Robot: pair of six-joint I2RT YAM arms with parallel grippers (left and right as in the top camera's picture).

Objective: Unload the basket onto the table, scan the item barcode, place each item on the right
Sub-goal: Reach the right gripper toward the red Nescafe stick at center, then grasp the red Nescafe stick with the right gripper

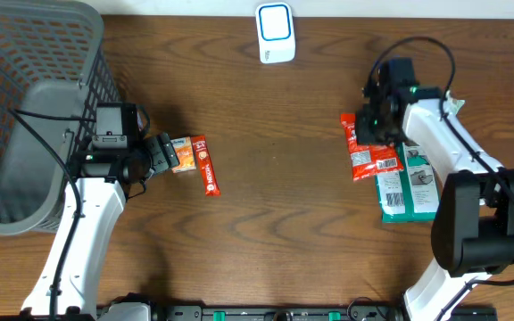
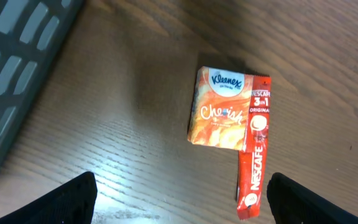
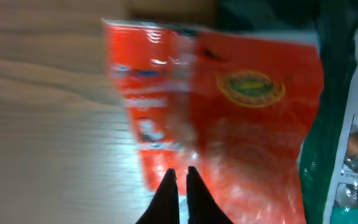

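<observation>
A white and blue barcode scanner (image 1: 276,33) stands at the table's far edge. An orange Kleenex tissue pack (image 1: 183,153) (image 2: 221,109) lies beside a red Nescafe stick (image 1: 208,167) (image 2: 255,155). My left gripper (image 1: 161,153) (image 2: 182,186) is open just short of them, its fingers wide apart and touching neither. On the right, a red snack packet (image 1: 368,153) (image 3: 241,118) lies on the table. My right gripper (image 1: 375,120) (image 3: 182,174) is shut, with its tips over the packet's left part. The blurred right wrist view does not show whether they pinch the wrapper.
A grey mesh basket (image 1: 25,89) (image 2: 17,62) fills the far left corner, close behind my left arm. A green and white packet (image 1: 407,187) (image 3: 347,124) lies under the red packet's right edge, beneath my right arm.
</observation>
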